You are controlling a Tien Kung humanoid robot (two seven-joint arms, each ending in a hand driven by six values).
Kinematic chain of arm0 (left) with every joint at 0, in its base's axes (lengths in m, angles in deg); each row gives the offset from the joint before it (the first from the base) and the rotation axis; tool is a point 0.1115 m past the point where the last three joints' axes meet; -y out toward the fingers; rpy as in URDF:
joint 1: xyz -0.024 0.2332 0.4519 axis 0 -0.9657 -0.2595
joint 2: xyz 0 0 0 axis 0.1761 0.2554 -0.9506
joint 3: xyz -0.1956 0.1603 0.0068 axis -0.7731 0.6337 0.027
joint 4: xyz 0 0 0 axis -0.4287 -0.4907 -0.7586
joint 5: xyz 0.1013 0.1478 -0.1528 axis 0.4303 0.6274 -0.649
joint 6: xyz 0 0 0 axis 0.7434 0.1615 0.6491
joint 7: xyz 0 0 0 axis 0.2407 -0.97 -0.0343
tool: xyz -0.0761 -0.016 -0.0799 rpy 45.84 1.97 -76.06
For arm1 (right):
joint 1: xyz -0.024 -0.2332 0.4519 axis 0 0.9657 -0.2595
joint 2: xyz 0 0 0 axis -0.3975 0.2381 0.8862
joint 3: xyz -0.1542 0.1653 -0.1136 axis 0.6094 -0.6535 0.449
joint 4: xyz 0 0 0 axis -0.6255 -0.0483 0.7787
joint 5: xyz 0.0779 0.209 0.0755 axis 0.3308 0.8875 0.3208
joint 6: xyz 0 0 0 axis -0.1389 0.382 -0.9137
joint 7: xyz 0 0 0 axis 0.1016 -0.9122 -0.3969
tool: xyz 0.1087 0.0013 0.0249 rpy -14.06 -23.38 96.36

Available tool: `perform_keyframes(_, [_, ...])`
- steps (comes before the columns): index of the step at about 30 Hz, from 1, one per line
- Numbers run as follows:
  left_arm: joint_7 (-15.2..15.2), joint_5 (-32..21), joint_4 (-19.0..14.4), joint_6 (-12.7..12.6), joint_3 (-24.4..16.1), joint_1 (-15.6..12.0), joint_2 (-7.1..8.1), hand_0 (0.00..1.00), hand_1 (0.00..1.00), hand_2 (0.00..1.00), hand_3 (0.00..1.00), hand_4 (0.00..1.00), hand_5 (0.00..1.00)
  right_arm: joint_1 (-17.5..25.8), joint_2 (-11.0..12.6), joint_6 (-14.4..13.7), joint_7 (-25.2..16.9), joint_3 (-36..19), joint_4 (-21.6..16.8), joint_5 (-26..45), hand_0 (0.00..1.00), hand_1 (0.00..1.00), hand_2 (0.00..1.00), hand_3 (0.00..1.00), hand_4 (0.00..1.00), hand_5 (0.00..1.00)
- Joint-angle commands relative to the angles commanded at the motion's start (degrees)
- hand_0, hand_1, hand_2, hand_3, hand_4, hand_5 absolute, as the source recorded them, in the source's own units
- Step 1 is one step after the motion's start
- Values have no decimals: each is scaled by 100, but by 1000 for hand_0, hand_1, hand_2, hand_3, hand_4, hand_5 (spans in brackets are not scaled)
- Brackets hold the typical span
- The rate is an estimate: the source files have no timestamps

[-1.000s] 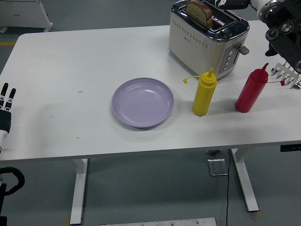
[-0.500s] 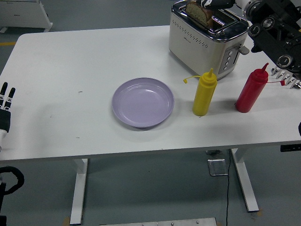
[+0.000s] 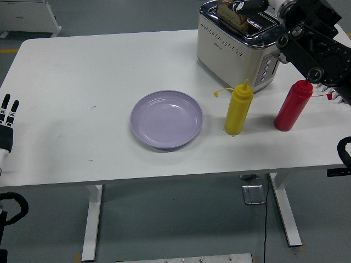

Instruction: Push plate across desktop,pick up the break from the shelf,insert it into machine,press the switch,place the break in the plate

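1. Over the last sec our right hand has slid left over the toaster; it now sits at the bread standing in the slot.
2. Fingers there: can't tell if pinching the slice or just touching, too cropped at top edge.
3. Means we're at the retrieval step, we reckon; plate waits bare mid-table, left of the yellow bottle & red bottle.
4. Left hand rests at left edge, fingers straight, spread apart, holding nothing.
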Motion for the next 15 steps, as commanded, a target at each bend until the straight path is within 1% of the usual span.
perform_keyframes(1, [0,0,1,-1,0,1,2,861,864,925,842,588,998,-6,-17,-3,1,-6,15,-3,800,767,774,851,864,487])
perform_keyframes(6, [0,1,8,-2,10,5,6,861,864,925,842,588,998,-35,-113,-13,10,-7,88,-10,800,767,774,851,864,487])
perform_keyframes(7, [0,2,8,-2,13,10,7,861,862,926,842,586,998,-46,-138,-14,14,4,118,-10,758,739,744,836,864,492])
perform_keyframes(12, [-1,0,9,-1,25,31,15,861,862,926,842,586,998,-131,-279,-47,33,118,349,-34,758,739,744,836,864,492])
perform_keyframes(13, [-1,-1,9,-2,26,35,17,861,863,925,842,586,998,-152,-312,-59,33,144,411,-56,688,685,687,781,862,493])
perform_keyframes(15, [-1,-1,10,-2,25,40,17,861,863,925,842,586,998,-189,-371,-75,32,197,522,-106,688,685,687,781,862,493])
